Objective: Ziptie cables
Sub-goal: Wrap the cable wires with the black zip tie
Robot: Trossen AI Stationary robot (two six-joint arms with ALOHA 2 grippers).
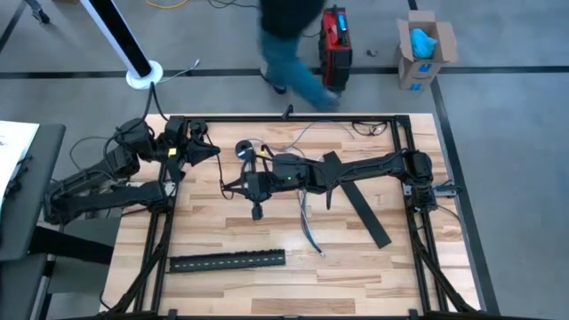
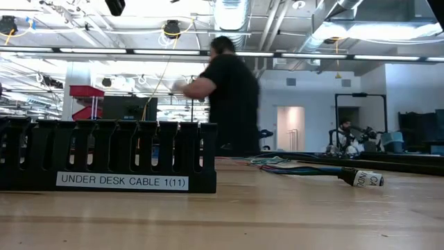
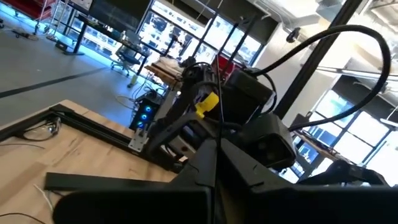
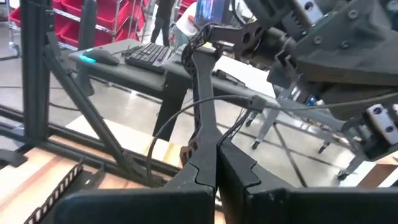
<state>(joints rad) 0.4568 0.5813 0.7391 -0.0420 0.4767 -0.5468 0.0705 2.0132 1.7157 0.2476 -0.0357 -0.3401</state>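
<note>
Over the table's left edge, the left gripper (image 1: 206, 147) hangs folded back near its own base, close to the right gripper; its wrist view shows the two fingers pressed together on a thin black ziptie. Farther right, near the table's middle, the right gripper (image 1: 233, 185) reaches across from its mount on the right side. Its fingers (image 4: 202, 177) also meet, and the ziptie arcs just above them, but I cannot tell whether anything is pinched. The cables (image 1: 307, 229) trail away behind this gripper, under the forearm toward the near edge, loose and unbundled, and more thin wires (image 1: 311, 132) lie by the far rail.

My judgement is that gathering comes first: the right gripper should draw the strands into one tight bunch and hold them steady while the left comes over to help. A black ziptie can be made out at the grippers. A slotted black strip (image 1: 228, 260) lies left of the cables, another (image 1: 364, 212) beneath the arm. A person (image 2: 229, 97) stands beyond the table.
</note>
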